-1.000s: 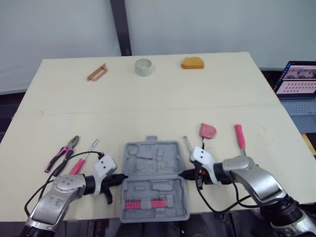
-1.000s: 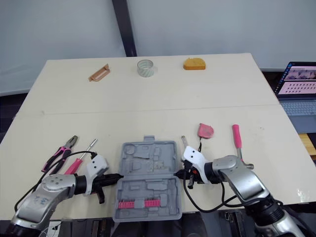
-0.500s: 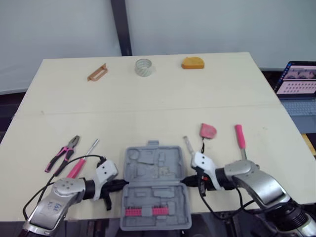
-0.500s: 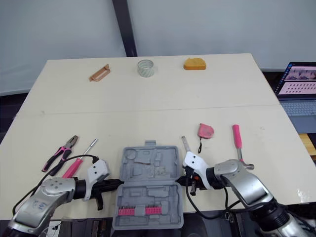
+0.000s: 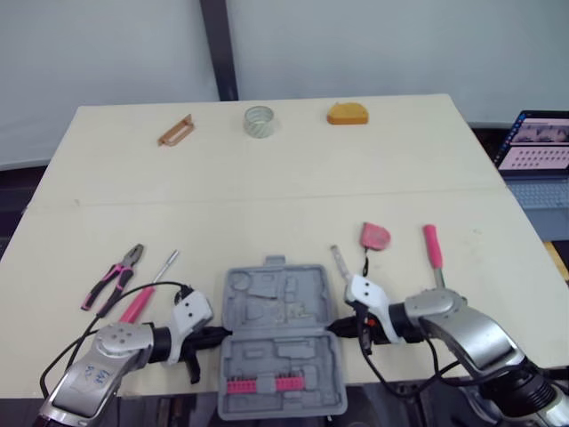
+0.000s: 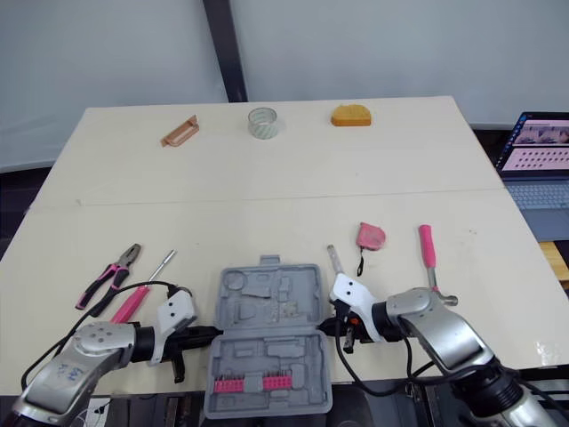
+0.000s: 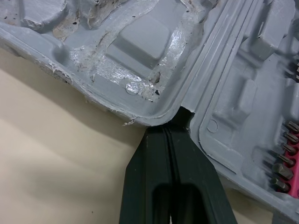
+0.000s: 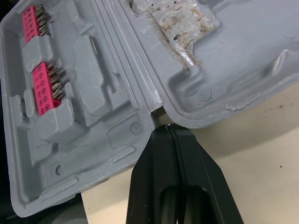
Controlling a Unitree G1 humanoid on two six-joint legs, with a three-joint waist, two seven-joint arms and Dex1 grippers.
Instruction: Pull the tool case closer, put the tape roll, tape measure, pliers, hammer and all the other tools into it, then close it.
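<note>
1. The left gripper and the right gripper have their jaws closed with nothing between them. Each tip is set into the hinge notch on its own side of the open grey tool case.
2. The case lies flat between the 2 arms at the near edge of the surface. Its half holding the pink bit strip appears to overhang that edge.
3. Risk: any further pull could tip the case off the edge, since the closed tips only hook it and do not clamp it. An uneven pull would also twist it off 1 tip.
4. Risk: the screwdriver lies just beside the left arm and a small grey tool just beside the right, so either arm could knock them when it withdraws.
5. The pliers, tape measure and pink-handled hammer lie near the case. The tape roll, an orange block and a brown bracket sit well apart at the far edge.
6. The surface is pale and matte. Grey wall panels stand behind it, and a laptop is open to the right.
</note>
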